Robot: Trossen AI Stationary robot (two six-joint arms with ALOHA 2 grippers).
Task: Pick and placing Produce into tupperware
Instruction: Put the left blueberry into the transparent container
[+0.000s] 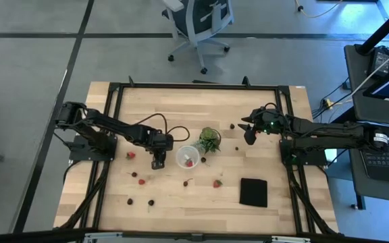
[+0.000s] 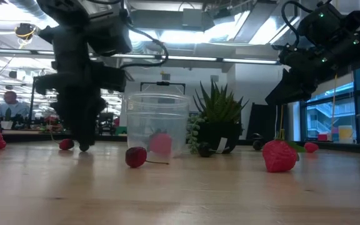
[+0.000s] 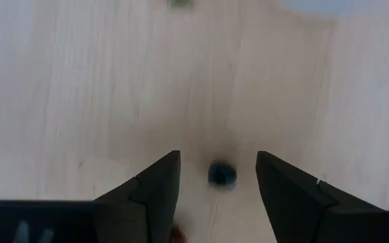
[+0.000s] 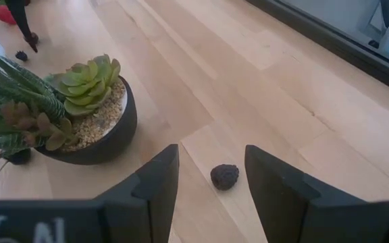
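**Left gripper low over a dark berry, right gripper poised above another**

High view: the left gripper (image 1: 157,162) points down at the table just left of the tupperware (image 1: 187,156), which holds a red piece. The right gripper (image 1: 249,137) hangs near the potted plant (image 1: 209,140), on its right. Red and dark produce lies scattered on the wooden table (image 1: 282,202); a black square (image 1: 253,192) lies toward the front right.

Low view: the left gripper (image 2: 83,145) reaches down to the tabletop beside the clear tupperware (image 2: 155,124). A dark cherry (image 2: 136,156) lies in front of the container and a strawberry (image 2: 279,156) to the right.

Left wrist view: the fingers (image 3: 150,199) stand apart, with a small dark berry (image 3: 221,173) on the table between them, untouched.

Right wrist view: the fingers (image 4: 155,185) are apart above a dark bumpy berry (image 4: 224,176), clear of it, with the plant (image 4: 86,111) beside.
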